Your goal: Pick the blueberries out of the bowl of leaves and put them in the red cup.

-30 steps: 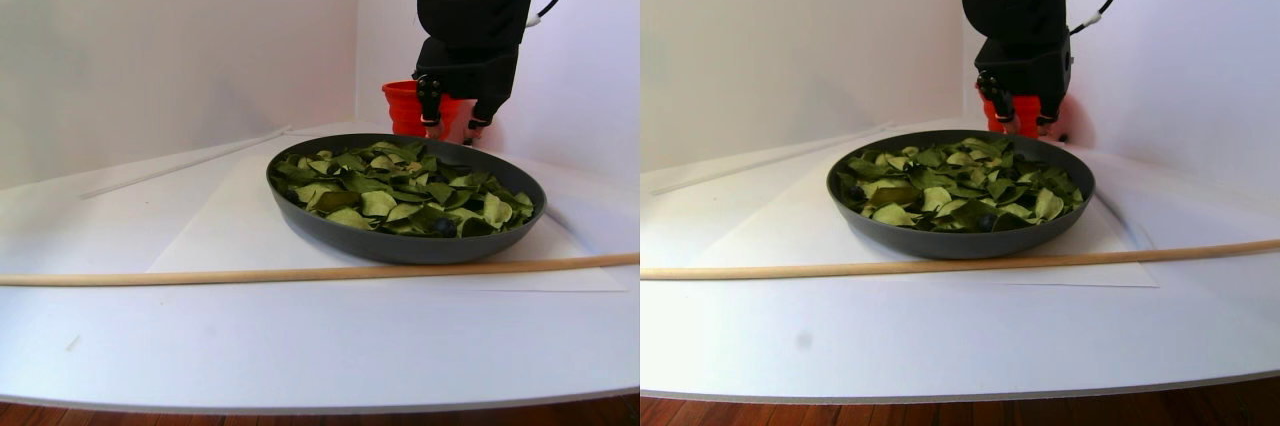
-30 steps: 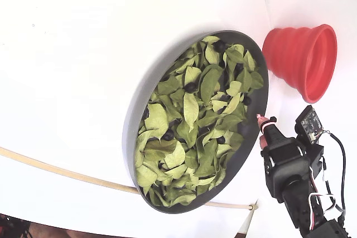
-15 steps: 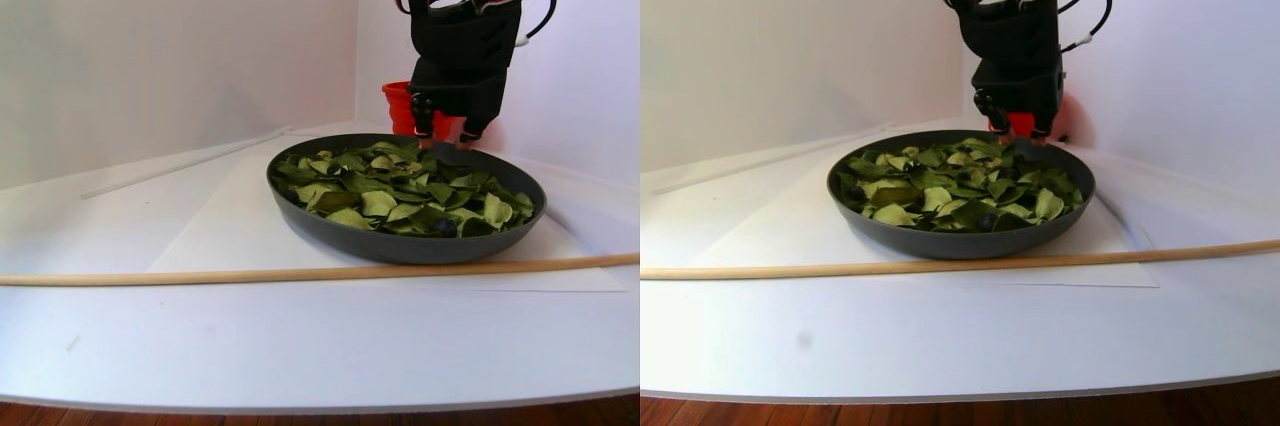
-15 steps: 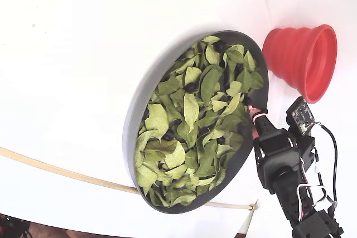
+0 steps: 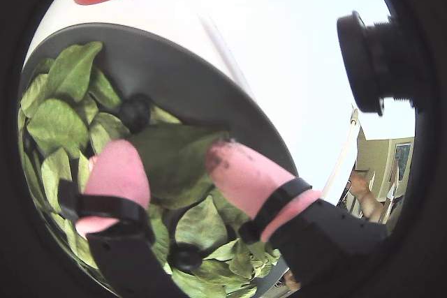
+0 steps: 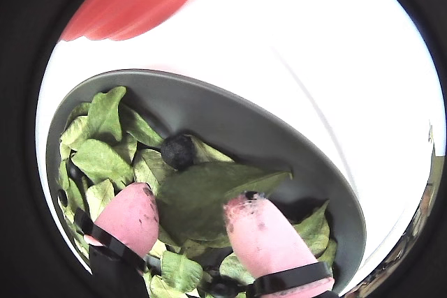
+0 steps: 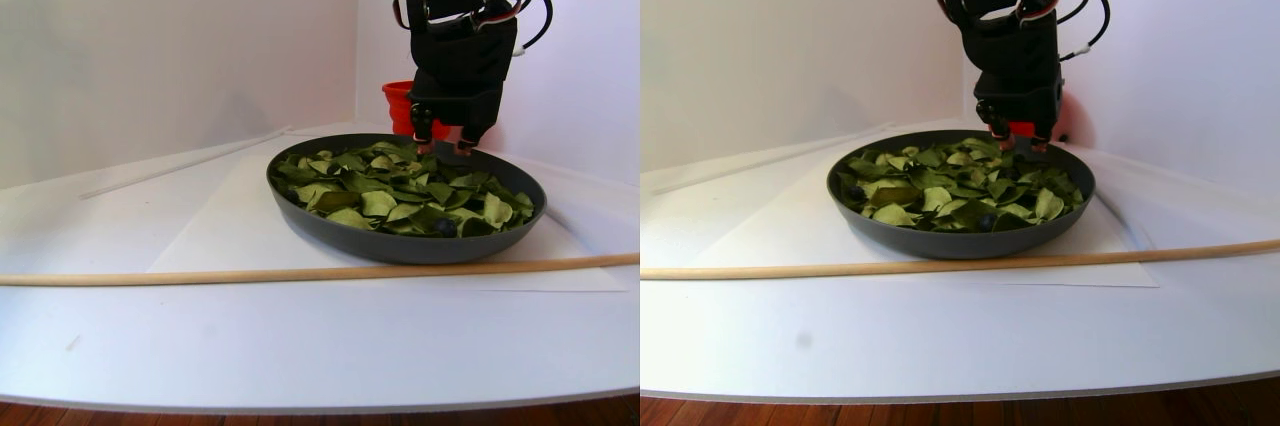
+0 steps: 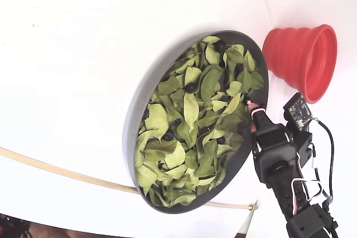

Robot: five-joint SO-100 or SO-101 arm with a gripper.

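- while the gripper (image 6: 187, 219) hovers just inside the bowl (image 6: 293, 151) at the rim side nearest the red cup (image 8: 304, 59), its two pink fingertips (image 5: 234, 169) stand spread apart with nothing between them but a large dark leaf (image 6: 202, 197) below.
- nearest target: one blueberry (image 6: 178, 150) lies exposed against the bowl's inner wall, just beyond the fingertips and slightly toward the cup side; in a wrist view it sits ahead of the left pad (image 5: 119, 169).
- more blueberries (image 8: 191, 87) show among the leaves (image 8: 184, 137) toward the bowl's middle and far side; a second dark berry (image 5: 185, 256) sits among them, clear of the gripper body.
- red cup stands outside the bowl, just beside its rim; no berry is seen in it from these views.
- judgement, step in hand: lowering to pinch the wall-side berry.
- to do it well: shift forward so the berry centres between the pads, keep them spread until both straddle it, then descend without pinning the big leaf.
- risk: the berry may roll along the sloped wall, and a leaf edge may get caught in the pinch.
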